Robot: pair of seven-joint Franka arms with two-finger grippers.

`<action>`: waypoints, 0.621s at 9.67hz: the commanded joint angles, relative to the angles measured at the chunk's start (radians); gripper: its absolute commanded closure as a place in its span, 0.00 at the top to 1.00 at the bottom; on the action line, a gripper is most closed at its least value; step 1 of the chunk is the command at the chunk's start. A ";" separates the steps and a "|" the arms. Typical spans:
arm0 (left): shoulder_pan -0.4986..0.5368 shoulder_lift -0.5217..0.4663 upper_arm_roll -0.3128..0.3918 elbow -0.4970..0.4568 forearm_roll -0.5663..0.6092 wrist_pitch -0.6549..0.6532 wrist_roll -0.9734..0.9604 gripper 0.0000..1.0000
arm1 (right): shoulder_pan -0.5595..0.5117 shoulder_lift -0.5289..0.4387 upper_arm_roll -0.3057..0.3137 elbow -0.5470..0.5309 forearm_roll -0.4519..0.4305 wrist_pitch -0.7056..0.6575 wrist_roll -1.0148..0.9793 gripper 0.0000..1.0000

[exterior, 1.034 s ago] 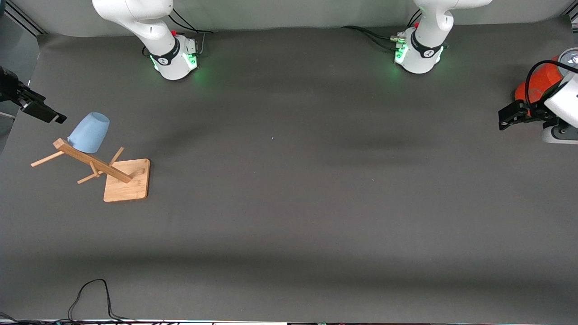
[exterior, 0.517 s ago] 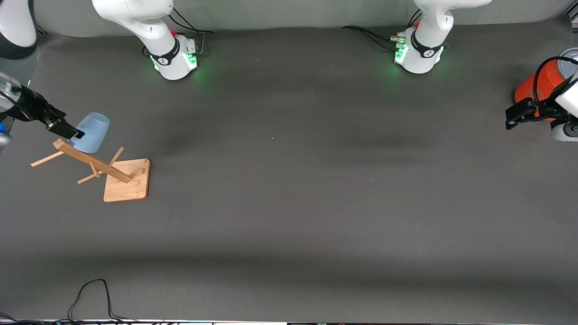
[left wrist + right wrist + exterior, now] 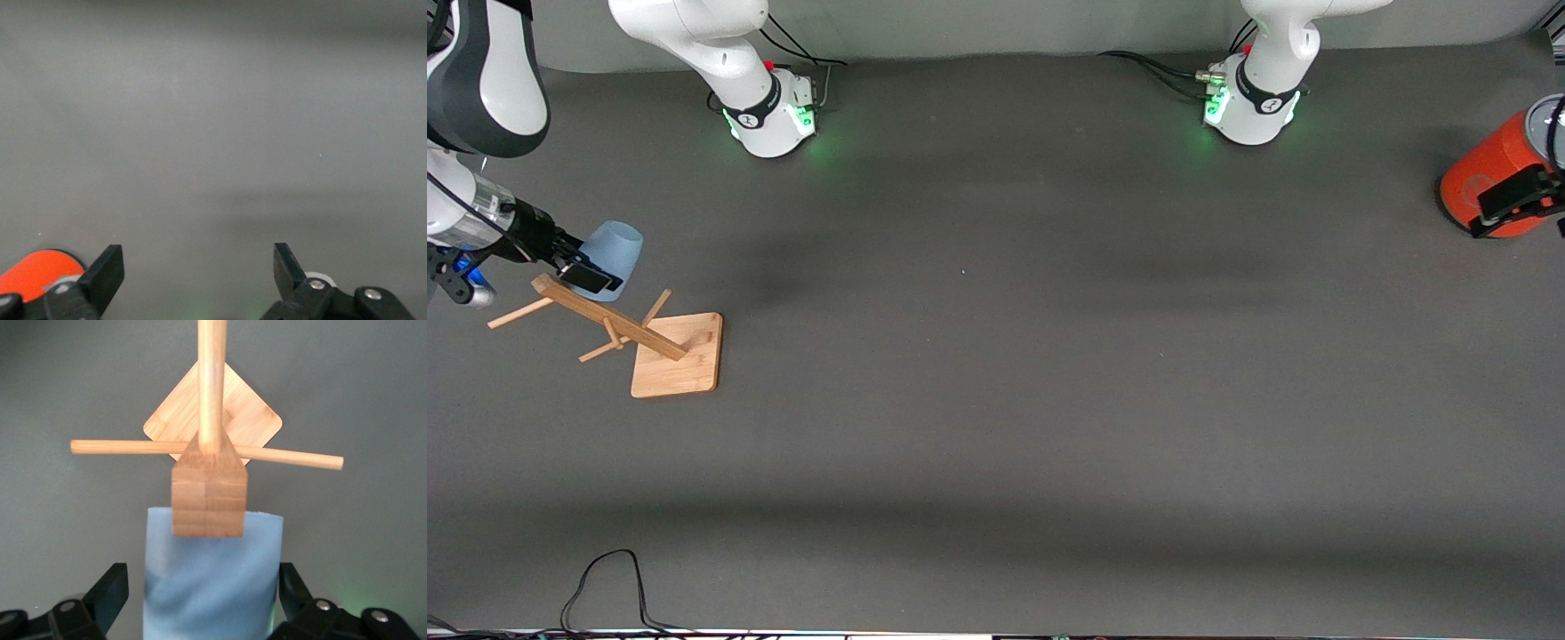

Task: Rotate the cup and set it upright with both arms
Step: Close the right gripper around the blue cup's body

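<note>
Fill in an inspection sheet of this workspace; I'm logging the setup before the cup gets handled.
Surface: dark grey mat, bare in the middle.
Job's things: pale blue cup hangs inverted on the wooden mug tree.
Clutter: orange can at the left arm's end.
Grippers: right gripper open, straddling the cup; left gripper open, by the can.
Cables: black cable at the near edge.
Surroundings: two other white robot arms at the mat's back edge.

Both grippers (left, right) wide open

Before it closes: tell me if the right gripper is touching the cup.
Apart. The right wrist view shows the right gripper open around the cup, with a clear gap at the left finger and the right finger very close to the cup's side.
</note>
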 commanded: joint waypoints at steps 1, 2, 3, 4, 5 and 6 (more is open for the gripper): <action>0.003 0.021 -0.002 0.021 -0.016 -0.011 0.011 1.00 | 0.004 -0.005 -0.003 -0.018 0.003 0.022 0.021 1.00; -0.003 0.032 -0.005 0.024 -0.004 -0.014 0.009 1.00 | 0.004 -0.005 -0.003 -0.017 0.003 0.022 0.021 0.90; 0.003 0.035 -0.005 0.015 -0.011 -0.026 0.009 1.00 | 0.004 -0.006 -0.003 -0.017 0.003 0.022 0.021 0.59; 0.011 0.035 -0.001 0.009 -0.010 -0.040 0.012 1.00 | 0.004 -0.009 -0.003 -0.017 0.003 0.020 0.021 0.53; 0.032 0.049 0.001 0.015 -0.014 -0.051 0.014 1.00 | 0.004 -0.011 -0.003 -0.017 0.003 0.019 0.021 0.53; 0.046 0.058 0.000 0.012 -0.014 -0.056 0.011 1.00 | 0.004 -0.017 -0.003 -0.015 0.003 0.013 0.021 0.53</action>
